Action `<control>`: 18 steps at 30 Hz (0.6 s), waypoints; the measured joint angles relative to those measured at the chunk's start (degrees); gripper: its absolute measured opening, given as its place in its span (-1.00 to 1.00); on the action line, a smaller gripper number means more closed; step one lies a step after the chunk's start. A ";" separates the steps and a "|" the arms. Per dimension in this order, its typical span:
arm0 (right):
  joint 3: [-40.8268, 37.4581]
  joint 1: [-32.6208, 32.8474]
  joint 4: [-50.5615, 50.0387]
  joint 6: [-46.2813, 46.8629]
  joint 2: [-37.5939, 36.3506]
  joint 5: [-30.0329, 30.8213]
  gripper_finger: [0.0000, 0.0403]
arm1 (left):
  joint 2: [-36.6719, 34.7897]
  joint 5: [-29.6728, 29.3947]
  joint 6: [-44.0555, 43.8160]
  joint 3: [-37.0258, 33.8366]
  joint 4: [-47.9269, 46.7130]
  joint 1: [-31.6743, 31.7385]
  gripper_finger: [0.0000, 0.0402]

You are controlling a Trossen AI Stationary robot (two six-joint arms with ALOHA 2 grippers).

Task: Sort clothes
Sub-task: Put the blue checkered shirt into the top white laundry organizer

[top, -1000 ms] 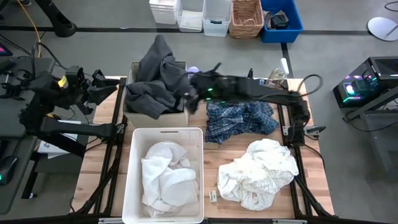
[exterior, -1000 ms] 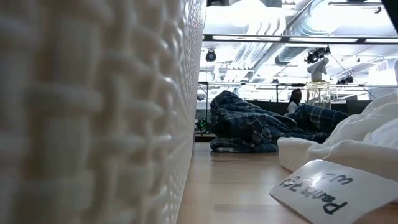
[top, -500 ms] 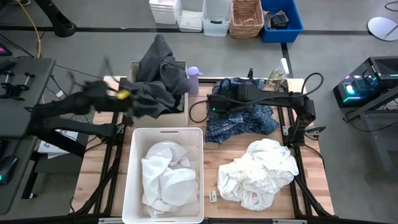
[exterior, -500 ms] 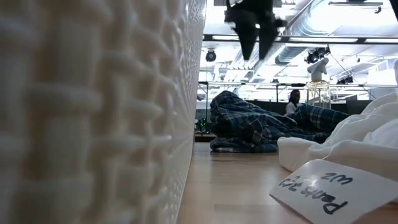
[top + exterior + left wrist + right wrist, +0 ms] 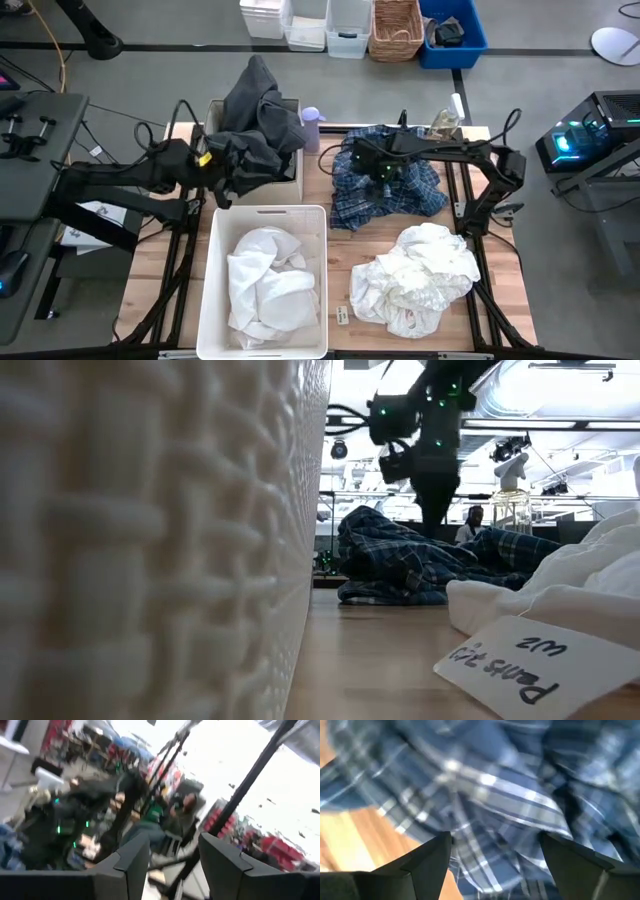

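Observation:
A blue-and-white plaid garment [image 5: 395,190] lies crumpled on the table at the far right; it also shows in the low view [image 5: 400,565]. My right gripper [image 5: 372,168] is open just above its left part, fingers pointing down at the cloth [image 5: 495,795]. My left gripper [image 5: 232,178] is open and empty beside the dark grey clothes [image 5: 250,130] heaped in a box at the far left. White clothes lie in the white bin [image 5: 212,300] and in a pile [image 5: 420,275] on the table's near right.
A lilac bottle [image 5: 312,125] stands between the box of dark clothes and the plaid garment. A paper label [image 5: 520,660] lies on the table by the white pile. Baskets and bins [image 5: 395,28] stand on the floor beyond the far edge.
My right gripper has gone from beside the dark grey heap toward the table's right and down over the plaid garment. My left arm has swung in from beyond the table's left edge to the near side of the dark grey heap.

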 joint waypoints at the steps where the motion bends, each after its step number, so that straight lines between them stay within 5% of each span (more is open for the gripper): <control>1: -1.16 -0.36 1.44 -2.83 -0.09 -0.16 0.50 | 0.12 -1.03 0.32 -0.02 1.38 -0.01 -0.20; 12: -16.01 -2.35 19.80 -6.07 4.16 5.35 0.42 | 0.24 -11.42 -0.26 -0.02 4.33 -0.10 -0.20; 15: -19.67 -1.67 23.12 -1.88 4.75 4.68 0.09 | 0.26 -11.69 1.06 -0.02 6.28 -0.10 -0.20; 18: -22.15 -0.24 25.53 2.48 4.41 4.45 -0.57 | 0.17 -11.85 3.10 -0.02 12.23 -0.10 -0.20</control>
